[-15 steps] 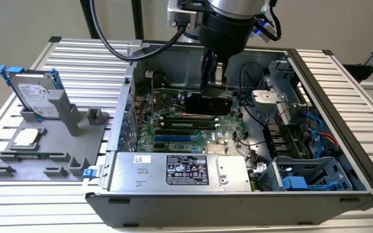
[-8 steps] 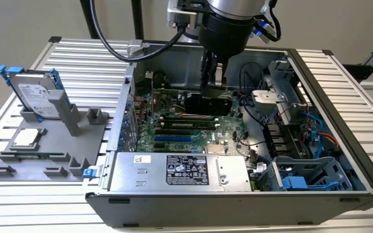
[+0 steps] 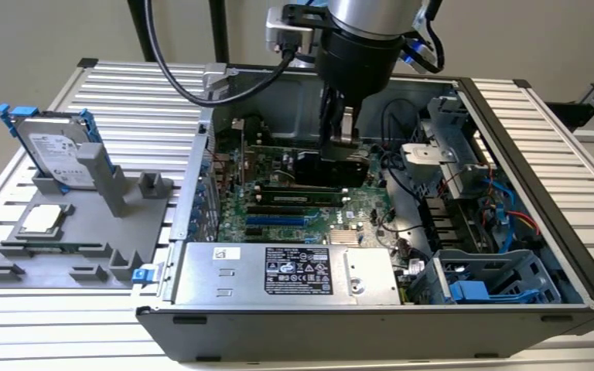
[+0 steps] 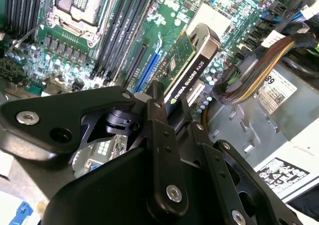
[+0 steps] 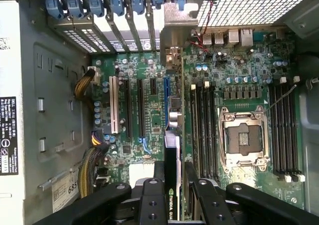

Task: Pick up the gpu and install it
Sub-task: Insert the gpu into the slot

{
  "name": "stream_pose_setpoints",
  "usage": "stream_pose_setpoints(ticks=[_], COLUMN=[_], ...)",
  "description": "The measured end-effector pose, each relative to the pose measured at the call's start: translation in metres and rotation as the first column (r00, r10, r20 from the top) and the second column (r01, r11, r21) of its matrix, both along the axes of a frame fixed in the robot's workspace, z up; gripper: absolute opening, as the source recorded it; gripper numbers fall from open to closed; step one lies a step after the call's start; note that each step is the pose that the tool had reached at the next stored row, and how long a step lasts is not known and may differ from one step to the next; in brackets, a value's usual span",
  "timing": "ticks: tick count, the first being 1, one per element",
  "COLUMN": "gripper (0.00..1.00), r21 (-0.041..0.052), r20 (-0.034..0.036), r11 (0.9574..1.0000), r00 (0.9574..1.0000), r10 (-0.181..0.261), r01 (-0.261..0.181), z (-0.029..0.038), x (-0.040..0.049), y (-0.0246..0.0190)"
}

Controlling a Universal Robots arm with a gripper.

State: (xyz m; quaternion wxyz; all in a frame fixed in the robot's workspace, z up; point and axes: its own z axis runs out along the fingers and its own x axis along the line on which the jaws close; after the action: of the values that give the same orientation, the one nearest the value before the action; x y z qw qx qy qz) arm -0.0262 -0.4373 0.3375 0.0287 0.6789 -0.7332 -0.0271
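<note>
Since the gpu (image 4: pixel 192 65) is already off the surface and pinched edge-on in our tool (image 5: pixel 173 182), we count the pickup as done. We hold it inside the open computer case (image 3: pixel 544 166), above the motherboard (image 5: pixel 149 110), roughly over the blue expansion slot (image 5: pixel 166 103); seating remains.

arm: reaching straight down | tool (image 4: pixel 172 110): fingers (image 5: pixel 149 197) clamped, upright
</note>
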Motion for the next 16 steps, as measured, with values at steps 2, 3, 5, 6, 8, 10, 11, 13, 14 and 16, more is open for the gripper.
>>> stream_pose_setpoints(ticks=[2, 3, 5, 6, 8, 10, 11, 13, 14, 16], gripper=[0.00, 0.00, 0.00, 0.00, 0.00, 0.00, 0.00, 0.00, 0.00, 0.00], r21=[0.0001, -0.0001, -0.0001, 0.0000, 0.0000, 0.0000, 0.0001, 0.0000, -0.0001, 0.0000], r20=[0.0000, 0.0000, 0.0000, 0.0000, 0.0000, 0.0000, 0.0001, 0.0004, 0.0007, 0.0013], r11=[1.0000, 1.0000, 1.0000, 1.0000, 1.0000, 1.0000, 1.0000, 1.0000, 1.0000, 1.0000], r00=[1.0000, 1.0000, 1.0000, 1.0000, 1.0000, 1.0000, 1.0000, 1.0000, 1.0000, 1.0000], r10=[0.000, 0.000, 0.000, 0.000, 0.000, 0.000, 0.000, 0.000, 0.000, 0.000], r01=[0.000, 0.000, 0.000, 0.000, 0.000, 0.000, 0.000, 0.000, 0.000, 0.000], z=[-0.0023, -0.0038, -0.0066, -0.0082, -0.0111, -0.0137, -0.0147, -0.0167, -0.0183, -0.0219], x=[0.0000, 0.0000, 0.0000, -0.0002, -0.0007, -0.0015, -0.0021, -0.0034, -0.0044, -0.0068], y=[0.0000, 0.0000, 0.0000, 0.0000, 0.0000, 0.0000, 0.0000, 0.0000, 0.0000, 0.0000])
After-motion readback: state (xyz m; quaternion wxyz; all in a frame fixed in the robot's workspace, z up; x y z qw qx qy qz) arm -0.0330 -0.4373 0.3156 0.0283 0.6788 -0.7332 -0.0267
